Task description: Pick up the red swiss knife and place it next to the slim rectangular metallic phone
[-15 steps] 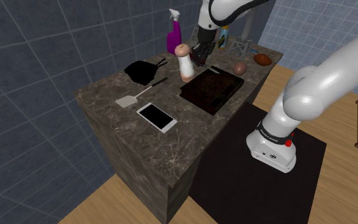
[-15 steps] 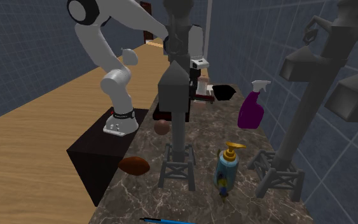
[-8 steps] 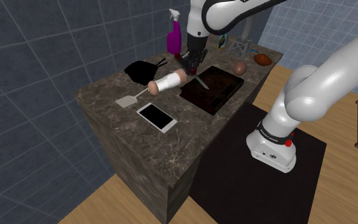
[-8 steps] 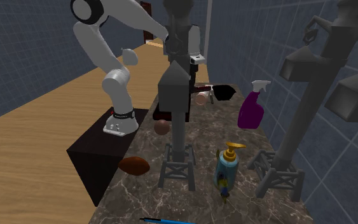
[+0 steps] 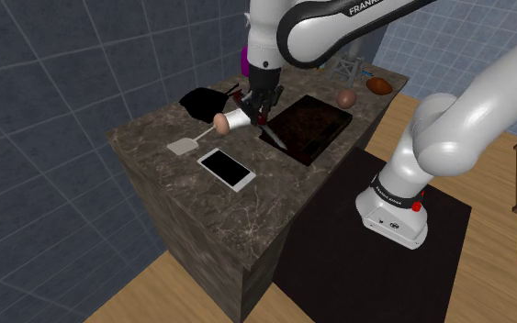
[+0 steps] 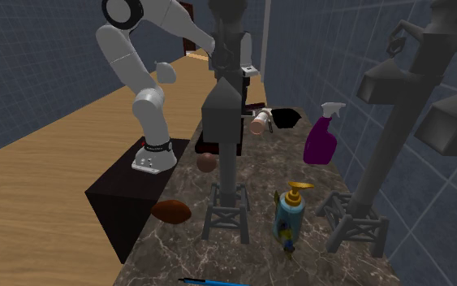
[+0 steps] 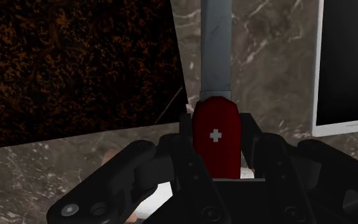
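My gripper [image 7: 215,130] is shut on the red swiss knife [image 7: 216,141], whose white cross faces the wrist camera and whose grey blade [image 7: 215,48] points ahead over the marble. In the shoulder view the gripper [image 5: 258,104] hangs above the left edge of the dark board [image 5: 311,124], and the blade [image 5: 275,139] slants down toward the counter. The slim phone [image 5: 227,169] lies flat with a white rim and black screen, nearer the counter's front. In the wrist view the phone [image 7: 346,63] sits just beside the blade.
A white mill [image 5: 231,120] lies toppled beside the gripper. A spatula [image 5: 187,142], a black pan [image 5: 206,99] and a purple spray bottle [image 6: 321,142] stand on the shoulder view's left and back. A brown ball [image 5: 346,97] rests behind the board.
The arm swung to the shoulder view's left and lower with the knife. The white mill, upright a second ago, toppled and rolled toward the pan.
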You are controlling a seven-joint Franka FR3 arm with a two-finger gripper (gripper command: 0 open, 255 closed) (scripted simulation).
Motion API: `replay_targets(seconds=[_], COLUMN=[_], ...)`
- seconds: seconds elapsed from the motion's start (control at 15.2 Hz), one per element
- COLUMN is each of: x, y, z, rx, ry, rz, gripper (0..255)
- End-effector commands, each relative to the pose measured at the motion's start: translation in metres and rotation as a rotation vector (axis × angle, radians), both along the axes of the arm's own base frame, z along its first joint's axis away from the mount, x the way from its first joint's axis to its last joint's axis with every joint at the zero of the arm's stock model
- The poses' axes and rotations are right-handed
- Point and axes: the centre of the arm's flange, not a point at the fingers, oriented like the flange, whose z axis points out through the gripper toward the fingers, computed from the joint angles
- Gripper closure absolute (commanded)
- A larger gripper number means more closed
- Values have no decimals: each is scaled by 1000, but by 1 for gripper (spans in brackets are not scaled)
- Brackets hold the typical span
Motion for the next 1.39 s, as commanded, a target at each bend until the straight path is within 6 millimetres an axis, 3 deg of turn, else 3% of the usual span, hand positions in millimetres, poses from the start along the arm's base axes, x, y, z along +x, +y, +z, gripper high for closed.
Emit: replay_targets(seconds=[0.0, 0.86, 1.32], x=[-2, -2, -2], y=[8, 8, 8], z=[-6, -76, -76], rx=[1, 1, 1], ry=[0, 0, 0], rz=[-2, -2, -2], gripper=[255, 255, 255])
